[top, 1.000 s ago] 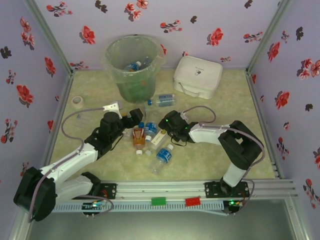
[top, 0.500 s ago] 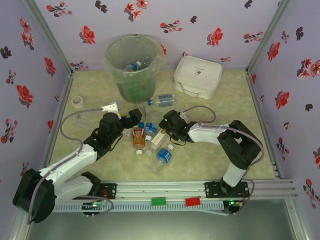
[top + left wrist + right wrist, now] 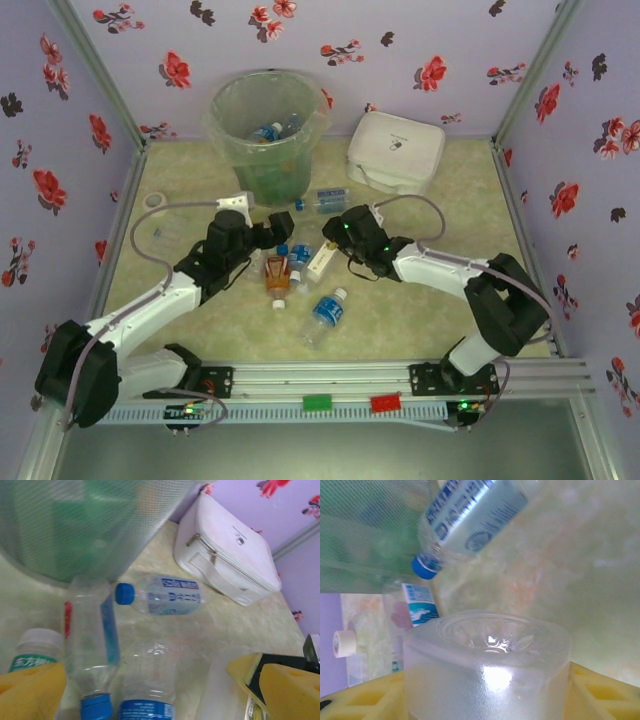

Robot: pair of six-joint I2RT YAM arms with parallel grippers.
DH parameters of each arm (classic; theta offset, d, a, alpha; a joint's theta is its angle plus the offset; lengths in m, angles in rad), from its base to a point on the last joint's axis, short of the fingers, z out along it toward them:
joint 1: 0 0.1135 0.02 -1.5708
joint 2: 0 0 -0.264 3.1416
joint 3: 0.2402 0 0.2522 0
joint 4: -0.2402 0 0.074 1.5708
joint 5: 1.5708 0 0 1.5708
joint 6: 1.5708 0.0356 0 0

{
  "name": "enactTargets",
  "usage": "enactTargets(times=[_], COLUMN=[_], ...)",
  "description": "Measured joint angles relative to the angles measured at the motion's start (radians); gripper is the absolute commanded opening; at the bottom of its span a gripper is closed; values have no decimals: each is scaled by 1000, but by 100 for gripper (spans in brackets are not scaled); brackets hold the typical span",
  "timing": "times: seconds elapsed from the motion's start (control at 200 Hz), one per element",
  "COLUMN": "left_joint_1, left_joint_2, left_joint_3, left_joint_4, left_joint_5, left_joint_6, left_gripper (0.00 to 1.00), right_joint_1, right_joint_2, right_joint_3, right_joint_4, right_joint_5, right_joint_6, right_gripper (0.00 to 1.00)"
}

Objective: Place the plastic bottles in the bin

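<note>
We see our right pincer (image 3: 487,695) clamped on the base of a clear bottle (image 3: 487,655), near the bin (image 3: 262,170) and outside it, our left pincer (image 3: 160,690) spread wide, two loose bottles (image 3: 147,680) lying between its fingers, a blue-capped bottle (image 3: 165,596) beyond, by the bin.

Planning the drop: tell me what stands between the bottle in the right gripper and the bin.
Only a blue-capped clear plastic bottle lies flat between the held clear plastic bottle in the right gripper and the translucent grey-green bin, near its base. Above it, the path looks free.
</note>
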Motion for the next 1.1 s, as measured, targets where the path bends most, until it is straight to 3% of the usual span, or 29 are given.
enactTargets(times=[0.255,0.415,0.86,1.1], left_joint_1=[-2,-44,-134,-165], left_joint_2=[161,267,486,526], left_joint_3=[135,179,376,414], left_joint_4=[-51,-69,-64,-53], left_joint_5=[282,401,537,570], left_joint_6=[46,45,-10,-46], left_gripper=[100,100,100,80], right_joint_1=[-88,-147,-238,-261], right_joint_2=[-67,-80,-206,-253], right_joint_3=[-34,-38,-65,-82], right_joint_4=[14,18,74,100], right_joint_5=[-69,-113,-232,-263], right_joint_6=[-142,-200,-239,-242], right_gripper=[40,39,39,39])
